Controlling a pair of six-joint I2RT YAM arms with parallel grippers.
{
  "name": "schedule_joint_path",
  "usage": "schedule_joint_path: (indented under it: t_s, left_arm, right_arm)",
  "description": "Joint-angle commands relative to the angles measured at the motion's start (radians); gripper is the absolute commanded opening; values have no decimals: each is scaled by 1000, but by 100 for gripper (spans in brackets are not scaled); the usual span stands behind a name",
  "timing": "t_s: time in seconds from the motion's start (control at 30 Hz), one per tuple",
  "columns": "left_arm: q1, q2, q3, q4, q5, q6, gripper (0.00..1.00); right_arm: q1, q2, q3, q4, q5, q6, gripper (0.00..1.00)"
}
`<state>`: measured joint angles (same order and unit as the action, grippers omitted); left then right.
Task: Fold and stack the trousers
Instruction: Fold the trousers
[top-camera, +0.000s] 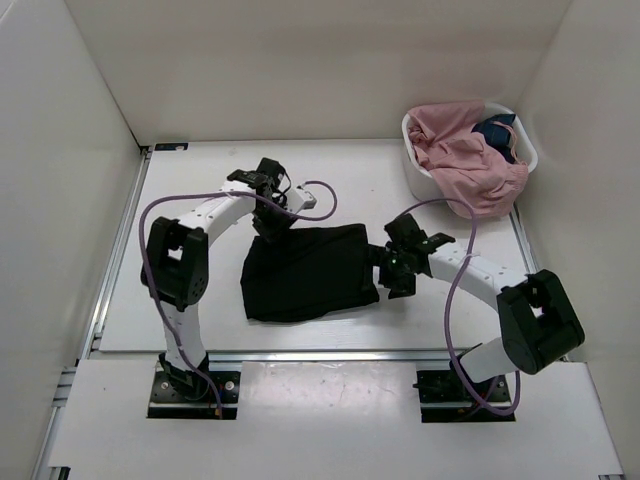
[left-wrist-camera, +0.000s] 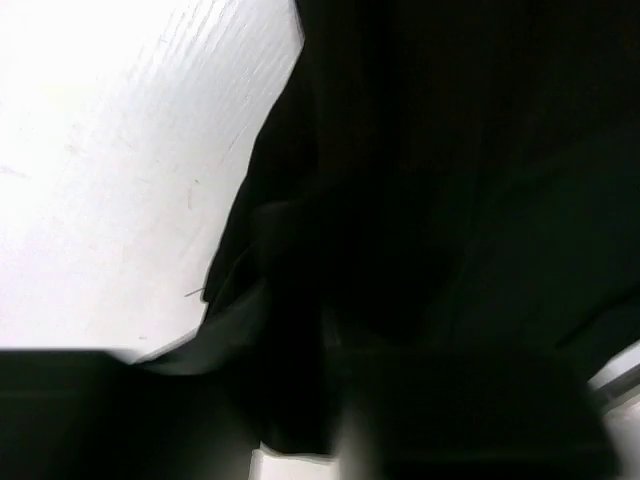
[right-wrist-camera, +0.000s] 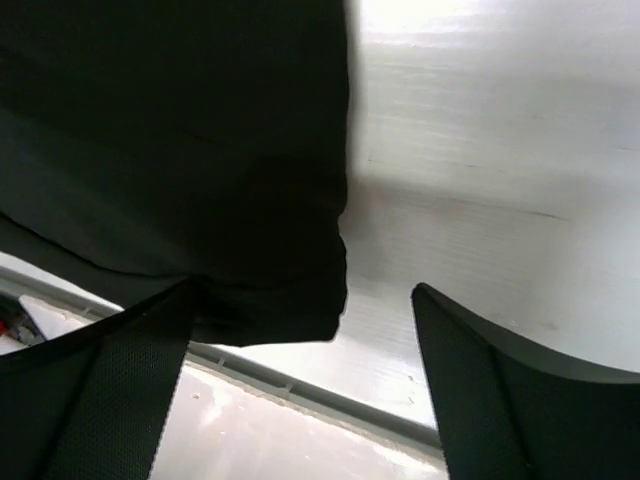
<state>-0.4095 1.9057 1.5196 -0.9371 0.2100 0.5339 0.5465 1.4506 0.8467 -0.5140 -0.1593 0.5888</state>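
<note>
The trousers (top-camera: 305, 272) lie folded into a black, roughly square bundle in the middle of the table. My left gripper (top-camera: 272, 222) is down at their far left corner. In the left wrist view black cloth (left-wrist-camera: 430, 200) fills most of the picture and a fold of it lies between the dark blurred fingers (left-wrist-camera: 60, 410), so their spacing is unclear. My right gripper (top-camera: 384, 268) is at the bundle's right edge. In the right wrist view its fingers (right-wrist-camera: 470, 380) stand wide apart, with the trousers' corner (right-wrist-camera: 270, 270) beside the left one and nothing gripped.
A white basket (top-camera: 415, 178) stands at the back right with a pink garment (top-camera: 465, 160) spilling over its rim and a dark blue cloth (top-camera: 497, 133) inside. White walls enclose the table. A metal rail (top-camera: 300, 355) runs along the near edge.
</note>
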Motion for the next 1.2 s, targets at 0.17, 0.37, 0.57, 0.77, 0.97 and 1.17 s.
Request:
schedule_joint_path:
  t_s: [0.17, 0.37, 0.57, 0.77, 0.97, 1.17]
  left_arm:
    - [67, 90, 118, 43, -135, -84, 14]
    - [109, 164, 217, 52, -247, -147, 14]
    - [132, 185, 243, 52, -258, -157, 45]
    - [159, 118, 231, 52, -283, -157, 85]
    - [233, -31, 234, 52, -198, -172, 85]
    - [221, -112, -28, 52, -68, -124, 84]
  right_arm:
    - [-3, 13, -168, 252, -151, 43, 40]
    - [-3, 4, -212, 270, -172, 52, 4]
    - [-3, -41, -212, 224, -230, 16, 8]
    - [6, -154, -157, 46, -278, -147, 48]
    - [-85, -190, -42, -20, -310, -230, 60]
    - [-195, 53, 110, 143, -240, -184, 62]
